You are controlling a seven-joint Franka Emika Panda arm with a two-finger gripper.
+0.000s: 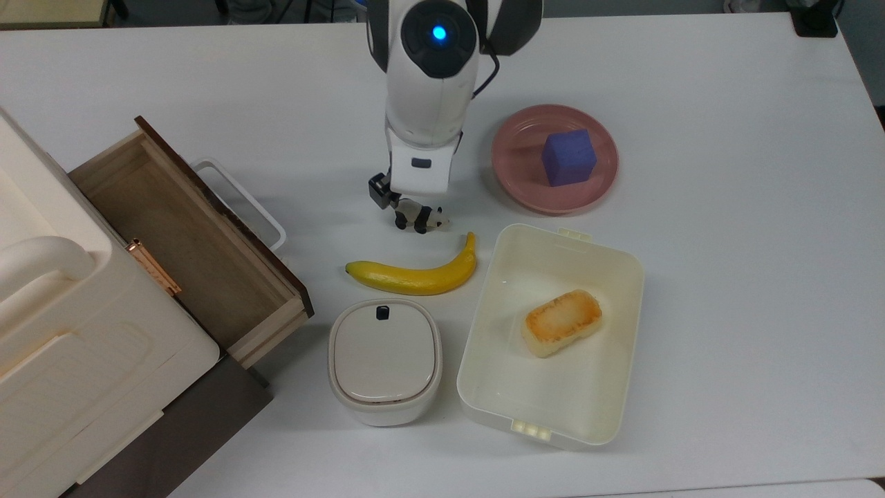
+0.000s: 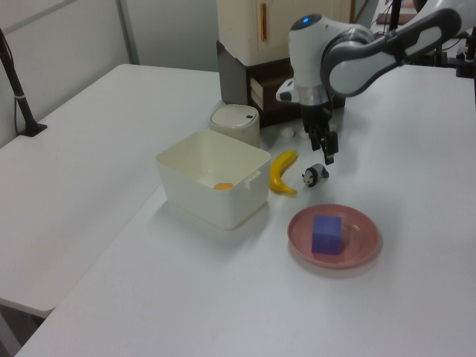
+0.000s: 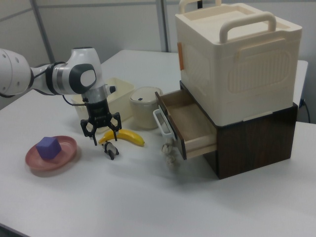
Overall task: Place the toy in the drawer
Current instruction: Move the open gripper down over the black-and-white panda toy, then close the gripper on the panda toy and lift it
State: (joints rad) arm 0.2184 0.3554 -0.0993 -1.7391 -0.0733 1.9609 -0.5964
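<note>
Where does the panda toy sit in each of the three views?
Top view: the toy is at centre, just above the banana.
Left view: the toy is right of centre, to the left view's right of the banana.
Right view: the toy is lower left, below the banana.
Shared landmark: the banana.

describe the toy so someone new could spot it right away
Start at the open wooden drawer on the top view's left and look right, past its white handle, to the banana. Just above the banana stands the toy, under the gripper. It is a tiny black-and-white panda, far smaller than the banana.
</note>
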